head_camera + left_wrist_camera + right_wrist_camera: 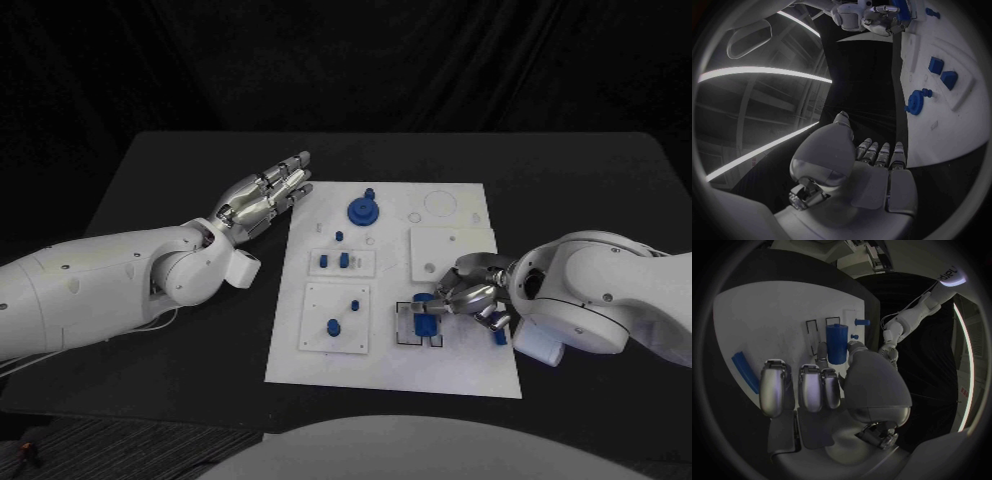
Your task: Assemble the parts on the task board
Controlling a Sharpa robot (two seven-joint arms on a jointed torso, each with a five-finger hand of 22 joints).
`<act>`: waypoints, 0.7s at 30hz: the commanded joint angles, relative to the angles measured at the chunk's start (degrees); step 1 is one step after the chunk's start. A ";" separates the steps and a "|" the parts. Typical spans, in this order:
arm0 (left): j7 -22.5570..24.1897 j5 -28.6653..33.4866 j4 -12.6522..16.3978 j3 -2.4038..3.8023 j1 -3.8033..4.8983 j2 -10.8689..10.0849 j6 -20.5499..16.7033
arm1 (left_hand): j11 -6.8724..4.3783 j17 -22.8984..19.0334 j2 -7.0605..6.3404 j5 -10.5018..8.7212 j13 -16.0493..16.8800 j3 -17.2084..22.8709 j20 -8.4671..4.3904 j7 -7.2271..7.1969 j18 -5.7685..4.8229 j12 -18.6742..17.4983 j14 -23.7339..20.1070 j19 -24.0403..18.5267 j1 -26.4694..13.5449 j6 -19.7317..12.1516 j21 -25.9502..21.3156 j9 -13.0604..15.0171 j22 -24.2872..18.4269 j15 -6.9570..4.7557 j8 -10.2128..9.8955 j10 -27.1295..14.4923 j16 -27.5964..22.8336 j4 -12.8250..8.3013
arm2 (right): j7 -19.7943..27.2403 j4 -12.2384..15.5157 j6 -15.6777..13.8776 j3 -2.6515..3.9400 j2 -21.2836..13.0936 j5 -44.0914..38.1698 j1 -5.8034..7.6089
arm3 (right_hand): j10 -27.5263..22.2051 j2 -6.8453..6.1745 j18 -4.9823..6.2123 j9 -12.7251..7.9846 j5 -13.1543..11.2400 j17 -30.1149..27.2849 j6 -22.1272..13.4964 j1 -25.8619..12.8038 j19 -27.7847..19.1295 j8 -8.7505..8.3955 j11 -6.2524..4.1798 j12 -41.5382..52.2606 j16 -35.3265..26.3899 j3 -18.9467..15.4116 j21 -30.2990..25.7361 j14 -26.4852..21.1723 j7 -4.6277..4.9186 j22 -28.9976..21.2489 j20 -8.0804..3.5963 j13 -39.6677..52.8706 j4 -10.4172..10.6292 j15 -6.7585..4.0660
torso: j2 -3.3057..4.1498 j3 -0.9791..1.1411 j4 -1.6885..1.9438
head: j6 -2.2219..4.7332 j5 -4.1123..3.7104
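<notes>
The white task board (pixel 433 372) lies mid-table. My right hand (pixel 473 298) is over its near right part and pinches a blue cylinder (pixel 426 319) between thumb and a finger, just above black-outlined slots; the right wrist view shows the cylinder (pixel 837 343) on its side in that pinch. A blue bar (pixel 499 337) lies by the hand on the board's right edge, seen also as the bar (pixel 745 371). My left hand (pixel 267 195) hovers open beside the board's far left corner, holding nothing. A blue gear (pixel 362 209) stands at the far middle of the board.
Small blue pieces sit in raised white blocks on the board's left half: a pair (pixel 336 262) and two pegs (pixel 335 326). A white square plate (pixel 447 250) lies far right on the board. The left wrist view shows the gear (pixel 915 102) and two blocks (pixel 942 72).
</notes>
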 commanded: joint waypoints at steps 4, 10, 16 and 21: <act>0.22 -0.14 -0.06 0.04 -0.08 0.25 1.13 | -0.07 -0.09 0.16 0.30 0.06 0.23 0.47 0.16 0.54 0.18 -0.02 -0.05 0.70 0.16 -0.19 0.04 -0.08 0.52 0.20 0.12 -0.21 -0.08 | -1.57 0.00 2.01 -0.14 0.38 0.35 -0.46 | 5.98 0.39 -0.22 -0.14 -0.77 1.95 -0.65 -0.65 2.21 -0.22 0.51 0.15 -0.25 11.33 -0.16 3.83 0.23 12.40 0.37 15.06 -11.43 0.54 | 0.02 0.00 0.02 | -0.01 -0.05; 0.11 -0.14 -0.35 0.04 -0.08 0.41 1.32 | -0.05 -0.09 0.16 0.35 0.07 0.25 0.58 0.15 0.51 0.20 -0.02 -0.05 0.77 0.26 -0.19 0.06 -0.08 0.66 0.21 0.12 -0.21 -0.08 | -1.62 -0.15 2.91 -0.14 0.68 0.34 -0.67 | 5.98 0.49 -0.18 -0.41 -3.30 1.94 -1.13 -1.13 2.15 -0.16 0.75 0.15 -0.23 10.81 -0.31 3.84 0.49 12.36 0.60 15.06 -11.41 0.76 | 0.00 -0.02 0.10 | -0.01 0.15; 0.03 -0.14 -0.50 0.04 -0.10 0.53 1.46 | -0.04 -0.09 0.15 0.38 0.07 0.27 0.64 0.17 0.48 0.21 -0.02 -0.05 0.83 0.24 -0.19 0.05 -0.08 0.77 0.21 0.12 -0.21 -0.09 | -1.76 -0.14 4.02 -0.14 0.86 0.25 -0.88 | 5.98 0.20 -0.15 -0.79 -7.56 1.89 -2.13 -1.51 2.11 -0.01 1.12 0.15 -0.23 9.72 -0.46 3.84 0.91 12.32 0.88 15.06 -11.63 1.07 | -0.01 -0.05 0.03 | -0.01 0.33; 0.00 -0.14 -0.60 0.04 -0.11 0.58 1.50 | -0.04 -0.09 0.15 0.38 0.07 0.27 0.64 0.17 0.48 0.21 -0.02 -0.05 0.83 0.24 -0.19 0.05 -0.08 0.77 0.21 0.12 -0.21 -0.09 | -1.81 -0.20 4.31 -0.14 0.96 -0.08 -0.93 | 5.98 -0.08 -0.15 -0.90 -13.91 1.88 -2.73 -3.05 2.10 0.62 1.46 0.15 -0.19 7.77 -0.50 3.84 1.26 12.31 1.17 15.06 -10.90 1.37 | 0.00 -0.01 0.05 | -0.01 0.41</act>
